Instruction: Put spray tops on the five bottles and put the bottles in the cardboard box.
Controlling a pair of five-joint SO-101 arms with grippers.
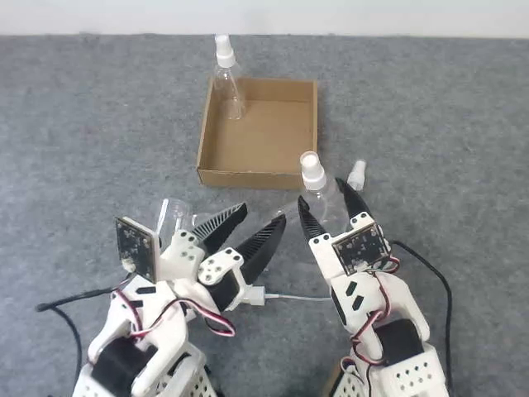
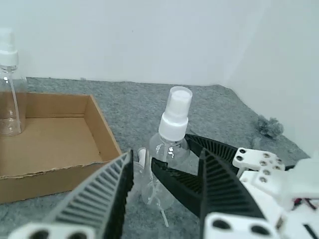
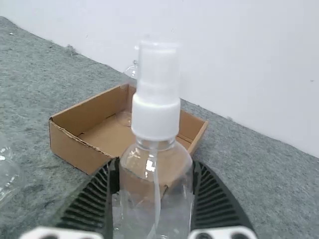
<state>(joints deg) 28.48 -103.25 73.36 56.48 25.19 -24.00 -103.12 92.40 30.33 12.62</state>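
A clear bottle (image 1: pixel 317 192) with a white spray top (image 3: pixel 157 94) stands upright just in front of the cardboard box (image 1: pixel 216 132). My right gripper (image 1: pixel 329 208) is shut on that bottle (image 3: pixel 157 179), one jaw on each side. My left gripper (image 1: pixel 253 223) is open beside it, with nothing between its fingers; in its own view the gripper (image 2: pixel 167 162) faces the held bottle (image 2: pixel 172 144). A second topped bottle (image 1: pixel 227 78) stands in the box's far left corner. A loose spray top (image 1: pixel 357 175) stands right of the held bottle. A clear topless bottle (image 1: pixel 173 217) lies by the left arm.
The box (image 2: pixel 99 129) has low walls and an open top, with bare floor inside beside the standing bottle (image 2: pixel 10 94). Grey carpet surrounds it. A white cable (image 1: pixel 289 296) runs between the two arms, and a white wall rises behind the table.
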